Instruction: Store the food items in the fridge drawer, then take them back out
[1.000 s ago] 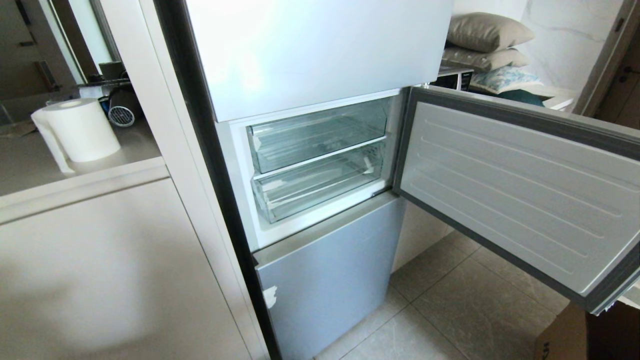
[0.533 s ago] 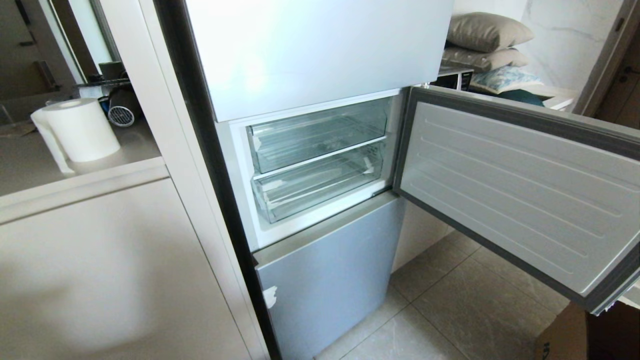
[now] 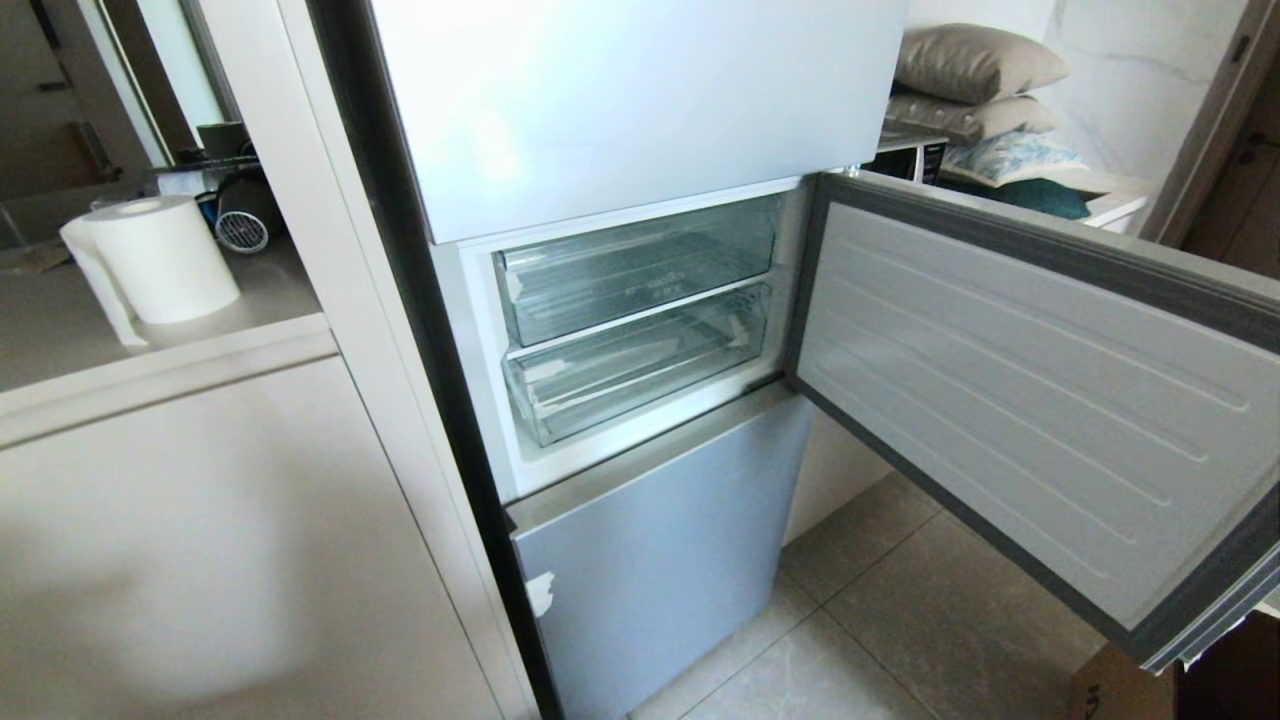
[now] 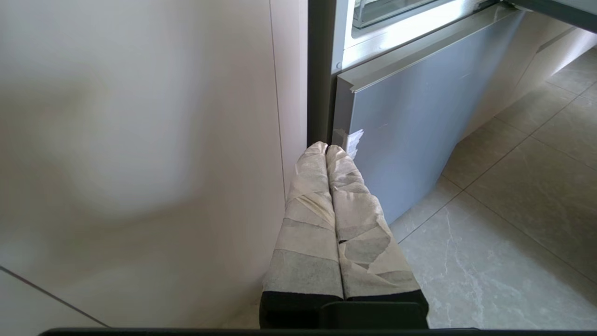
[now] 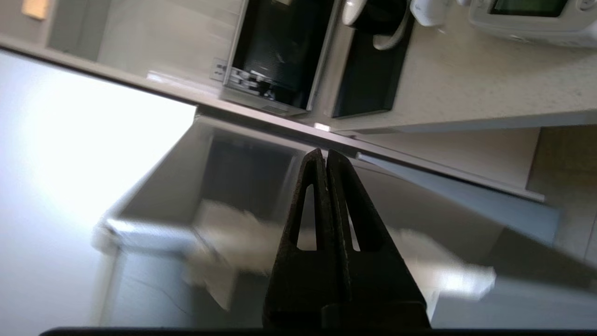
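Note:
The fridge's middle door (image 3: 1020, 400) stands open to the right. Behind it are two clear drawers, both pushed in. The lower one is the fridge drawer (image 3: 640, 365), and it looks empty, as does the upper drawer (image 3: 635, 270). The food items are out of view. My right gripper (image 5: 324, 154) is shut with nothing in it, close to the shiny face and the edge of a fridge door (image 5: 224, 186); it does not show in the head view. My left gripper (image 4: 326, 148), with tape-wrapped fingers, is shut and empty, parked low beside the grey bottom fridge door (image 4: 410, 121).
A beige cabinet (image 3: 200, 520) with a paper roll (image 3: 160, 260) on top stands to the fridge's left. Pillows (image 3: 970, 65) lie behind the open door, and a cardboard box (image 3: 1120, 690) sits on the tiled floor (image 3: 900, 620). A microwave (image 5: 280, 51) sits on a counter.
The free end of the open fridge door has swung a little toward me. The drawers and the left arm have not moved.

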Controlling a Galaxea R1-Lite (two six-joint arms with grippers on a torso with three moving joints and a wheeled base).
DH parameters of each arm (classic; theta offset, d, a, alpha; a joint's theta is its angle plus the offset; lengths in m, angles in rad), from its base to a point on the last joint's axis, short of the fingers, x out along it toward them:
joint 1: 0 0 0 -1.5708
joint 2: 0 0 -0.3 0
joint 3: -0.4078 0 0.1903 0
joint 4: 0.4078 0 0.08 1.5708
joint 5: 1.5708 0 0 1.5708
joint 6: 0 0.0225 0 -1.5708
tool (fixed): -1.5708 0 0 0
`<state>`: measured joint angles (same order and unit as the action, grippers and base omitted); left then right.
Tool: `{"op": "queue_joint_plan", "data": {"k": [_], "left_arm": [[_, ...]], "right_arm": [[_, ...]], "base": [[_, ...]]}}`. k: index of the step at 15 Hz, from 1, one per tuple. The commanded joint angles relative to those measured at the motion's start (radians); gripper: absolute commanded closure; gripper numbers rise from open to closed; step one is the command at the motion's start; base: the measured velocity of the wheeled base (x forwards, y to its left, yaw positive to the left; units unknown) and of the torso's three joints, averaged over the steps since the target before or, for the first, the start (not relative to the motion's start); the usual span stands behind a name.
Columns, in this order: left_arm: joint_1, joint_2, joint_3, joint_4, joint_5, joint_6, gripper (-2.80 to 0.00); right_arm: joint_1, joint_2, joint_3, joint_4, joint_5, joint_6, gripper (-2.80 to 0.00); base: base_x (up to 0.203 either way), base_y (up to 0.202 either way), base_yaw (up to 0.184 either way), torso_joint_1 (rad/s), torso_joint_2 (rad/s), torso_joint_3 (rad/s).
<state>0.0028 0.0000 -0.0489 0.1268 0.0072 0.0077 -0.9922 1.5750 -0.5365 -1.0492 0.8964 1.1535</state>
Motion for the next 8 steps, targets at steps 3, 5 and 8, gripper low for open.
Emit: {"op": "queue_joint_plan", "data": {"k": [3, 5, 8], "left_arm": [[0.0, 0.0, 0.0, 0.001, 0.0, 0.0, 0.0], [0.0, 0.0, 0.0, 0.001, 0.0, 0.0, 0.0], [0.0, 0.0, 0.0, 0.001, 0.0, 0.0, 0.0]], "right_arm": [[-0.039, -0.162, -0.003, -0.319, 0.003, 0.334, 0.0], [-0.05, -0.175, -0.054, -0.458, 0.003, 0.559, 0.0], [-0.036, -0.14, -0.042, -0.414, -0.001, 0.407, 0.0]], "base": [[0.0, 0.0, 0.0, 0.0, 0.0, 0.0], [0.0, 0.0, 0.0, 0.0, 0.0, 0.0], [0.0, 0.0, 0.0, 0.0, 0.0, 0.0]]}}
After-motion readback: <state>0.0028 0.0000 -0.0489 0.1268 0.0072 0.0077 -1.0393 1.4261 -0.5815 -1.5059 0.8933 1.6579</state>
